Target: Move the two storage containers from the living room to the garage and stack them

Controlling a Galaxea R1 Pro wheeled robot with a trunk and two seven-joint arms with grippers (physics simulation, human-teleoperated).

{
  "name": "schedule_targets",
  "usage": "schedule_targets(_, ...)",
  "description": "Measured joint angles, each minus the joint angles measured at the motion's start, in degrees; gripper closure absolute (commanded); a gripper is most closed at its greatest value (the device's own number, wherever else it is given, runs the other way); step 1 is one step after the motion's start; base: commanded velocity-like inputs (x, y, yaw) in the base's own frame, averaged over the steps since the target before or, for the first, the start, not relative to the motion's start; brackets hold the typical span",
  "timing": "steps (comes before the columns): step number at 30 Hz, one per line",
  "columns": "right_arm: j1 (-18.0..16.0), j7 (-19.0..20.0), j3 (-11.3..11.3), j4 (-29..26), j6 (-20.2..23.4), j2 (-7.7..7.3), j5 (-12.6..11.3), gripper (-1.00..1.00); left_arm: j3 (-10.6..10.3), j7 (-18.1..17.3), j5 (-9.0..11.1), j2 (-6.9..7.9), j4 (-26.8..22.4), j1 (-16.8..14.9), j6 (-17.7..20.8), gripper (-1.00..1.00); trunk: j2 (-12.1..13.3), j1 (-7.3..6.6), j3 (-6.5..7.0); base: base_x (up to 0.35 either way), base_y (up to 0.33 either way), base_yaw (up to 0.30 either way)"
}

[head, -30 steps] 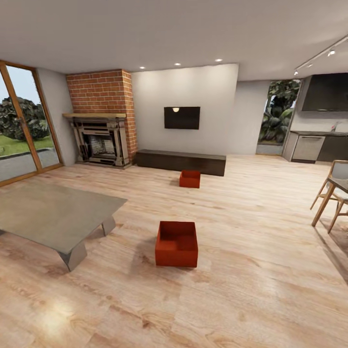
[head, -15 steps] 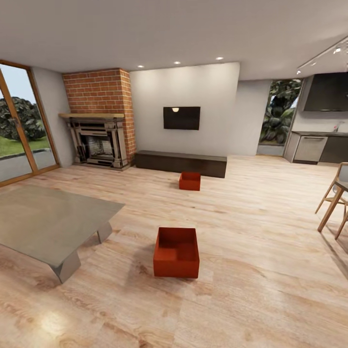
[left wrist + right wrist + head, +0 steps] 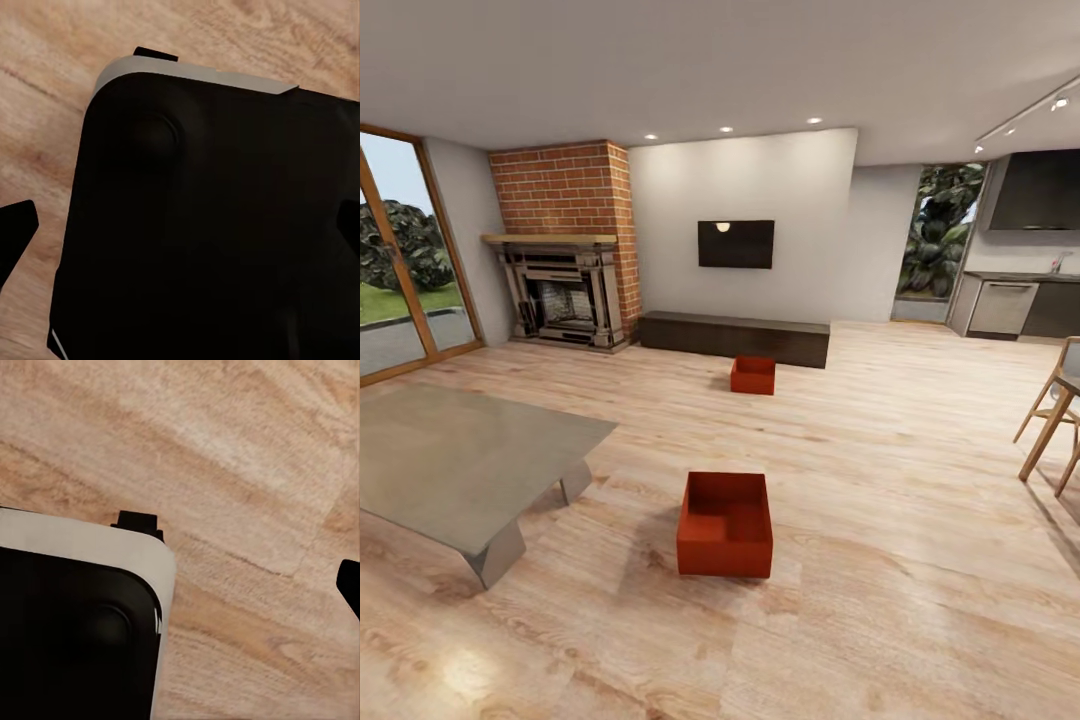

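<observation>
Two orange-red storage containers stand open-topped on the living room's light wood planks. The nearer container (image 3: 725, 524) is in the middle of the head view. The farther container (image 3: 753, 375) sits just in front of the long low dark bench (image 3: 734, 336). Both look empty. My left gripper (image 3: 184, 225) hangs over my own black base, with dark fingertips (image 3: 16, 231) at opposite edges of the left wrist view, so it is open and holds nothing. My right gripper (image 3: 180, 585) shows one fingertip (image 3: 349, 583) far out over bare planks and holds nothing.
A low grey coffee table (image 3: 455, 460) stands left of the nearer container. The brick fireplace (image 3: 565, 245) and wall TV (image 3: 736, 244) are at the back. Wooden chairs (image 3: 1052, 420) are at the right edge, and a kitchen counter (image 3: 1015, 300) lies beyond.
The whole head view has shifted a little, so the camera has moved slightly closer to the containers. The containers themselves have not moved.
</observation>
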Motion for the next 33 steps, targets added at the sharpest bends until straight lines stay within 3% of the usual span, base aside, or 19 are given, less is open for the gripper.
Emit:
schedule_targets(17, 0.0, -0.84, 0.0, 0.0, 0.0, 0.08, -0.14, -1.0, -0.36, 0.0, -0.15, -0.07, -0.01, 0.0, 0.31, -1.0, 0.0, -0.01, 0.0, 0.311, 0.0, -0.01)
schedule_targets(33, 0.01, -0.96, -0.09, 0.0, 0.0, 0.08, -0.31, -1.0, -0.37, 0.0, -0.2, -0.12, -0.03, 0.0, 0.57, -1.0, 0.0, -0.01, 0.0, 0.321, 0.0, -0.226)
